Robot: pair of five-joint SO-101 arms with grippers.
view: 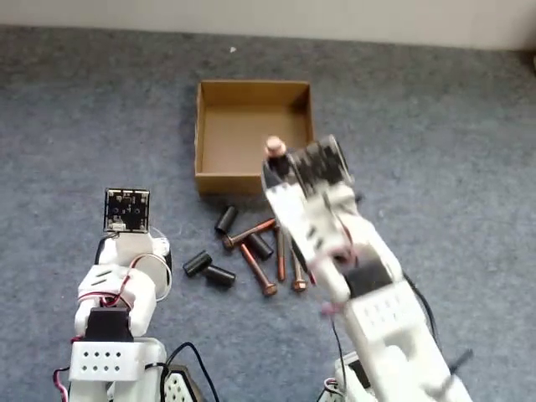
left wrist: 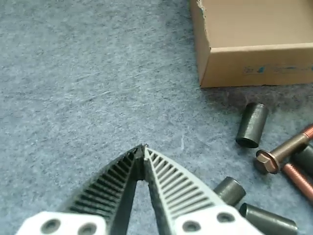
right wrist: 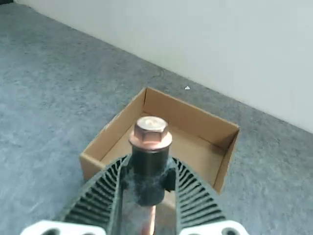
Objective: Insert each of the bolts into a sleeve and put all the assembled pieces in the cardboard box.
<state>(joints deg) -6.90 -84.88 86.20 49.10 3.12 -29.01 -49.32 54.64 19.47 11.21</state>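
Observation:
My right gripper (right wrist: 149,169) is shut on a dark sleeve (right wrist: 148,171) with a copper bolt (right wrist: 150,132) in it, head up. It holds the piece upright above the near wall of the open cardboard box (right wrist: 190,117). The high view shows that bolt head (view: 275,149) over the box's (view: 251,180) front half, just right of centre. Loose copper bolts (view: 259,270) and dark sleeves (view: 198,263) lie on the carpet in front of the box. My left gripper (left wrist: 143,151) is shut and empty, low over bare carpet, left of the sleeves (left wrist: 252,125) and a bolt (left wrist: 281,152).
Grey carpet covers the whole table. The left arm (view: 126,260) stands at the front left, the right arm (view: 360,276) stretches from the front right over the bolt pile. A pale wall (right wrist: 220,44) runs behind the box.

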